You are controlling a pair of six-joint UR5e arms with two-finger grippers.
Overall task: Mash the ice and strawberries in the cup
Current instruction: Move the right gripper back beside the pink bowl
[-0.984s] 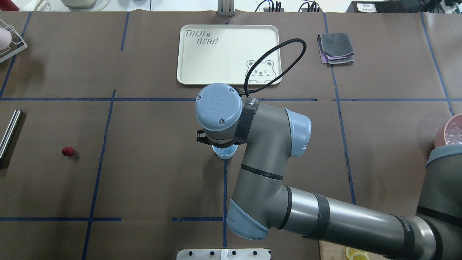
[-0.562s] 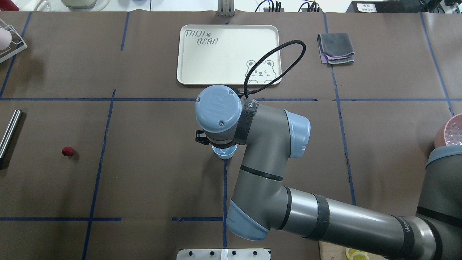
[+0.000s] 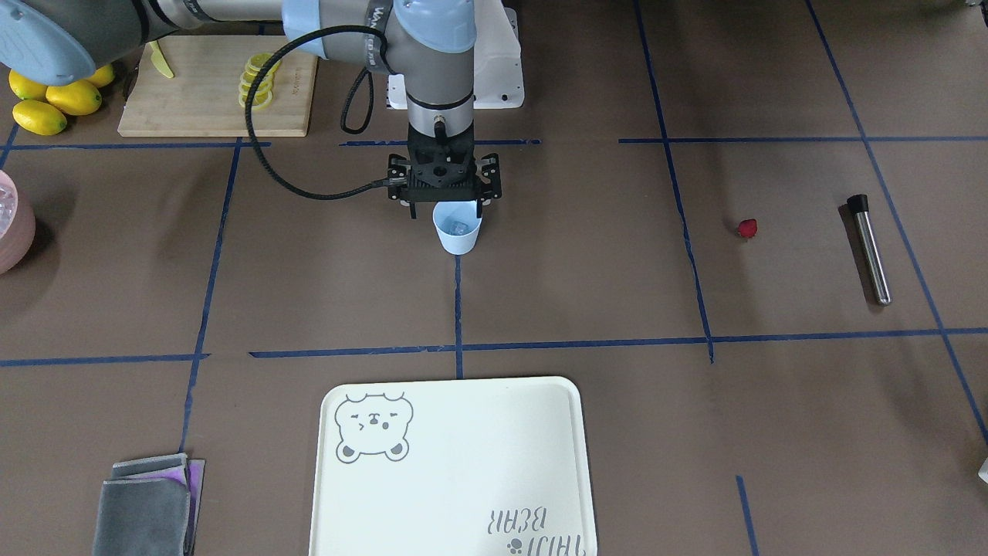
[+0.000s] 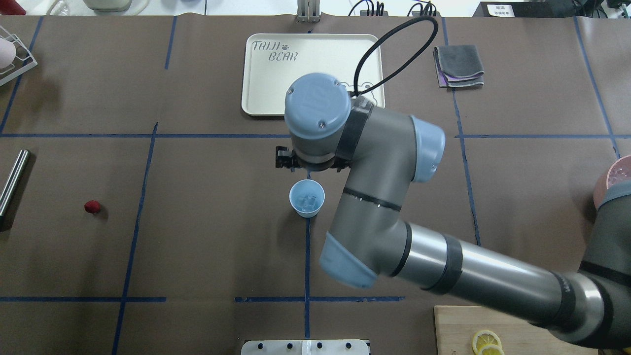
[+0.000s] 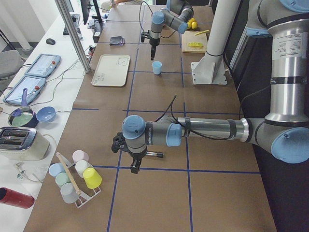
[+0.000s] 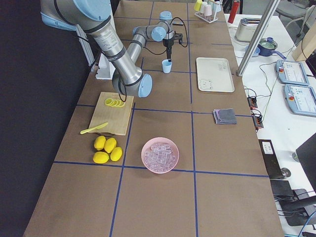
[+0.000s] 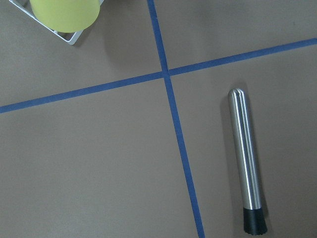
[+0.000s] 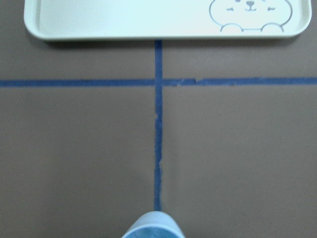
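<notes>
Our right pincer (image 3: 446, 208) hangs over the middle of the worktop (image 4: 207, 236) with its jaws spread wide and nothing between them. Almost straight beneath it, touching neither finger, stands the light-blue cup (image 4: 306, 198), upright, with a few pieces of ice (image 4: 309, 201) lying in its bottom. Beyond the pincer, on the side away from our base, lies the cream tray (image 4: 276, 79) with the bear drawing, and further off to the pincer's right a folded grey cloth (image 4: 458, 66). Well apart to its left, the strawberry (image 4: 92, 206) sits alone on the brown mat, and past that a steel rod (image 7: 245, 163) with a black tip lies flat. Our left pincer (image 5: 135, 166) hovers just beside that rod; we cannot tell whether its jaws are wide or narrow. Far to the right pincer's right stands a pink bowl (image 6: 160, 154) filled with more ice, and behind it, towards our base, a wooden board (image 3: 216, 93) with lemon slices and whole lemons (image 3: 46, 96) next to it.
</notes>
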